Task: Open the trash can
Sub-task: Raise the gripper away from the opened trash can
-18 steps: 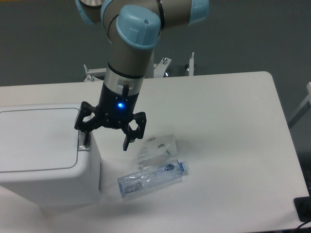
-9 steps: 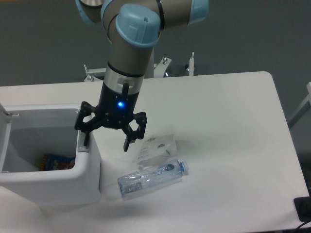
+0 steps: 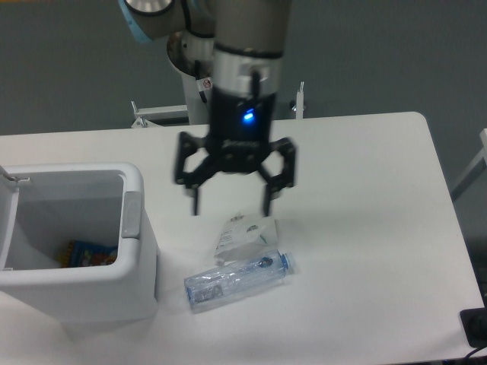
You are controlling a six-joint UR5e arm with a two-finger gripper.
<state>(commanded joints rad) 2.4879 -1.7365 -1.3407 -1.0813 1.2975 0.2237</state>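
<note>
near the bottom edge, just left of centre, a clear plastic bottle (image 3: 239, 280) lies on its side on the white bench (image 3: 365, 228), its blue cap end pointing right. touching its upper side is a crumpled clear wrapper (image 3: 243, 233) with a printed label. at the lower left stands the trash can (image 3: 134, 281), a large white bin with its lid swung up at the left edge of the frame and its mouth open; something colourful lies on its floor. a grey push tab (image 3: 132, 214) sits on its right rim. above the wrapper, in the upper middle of the frame, the tool (image 3: 232, 204) hangs with its two black fingers spread wide and empty, a blue light glowing on its body.
</note>
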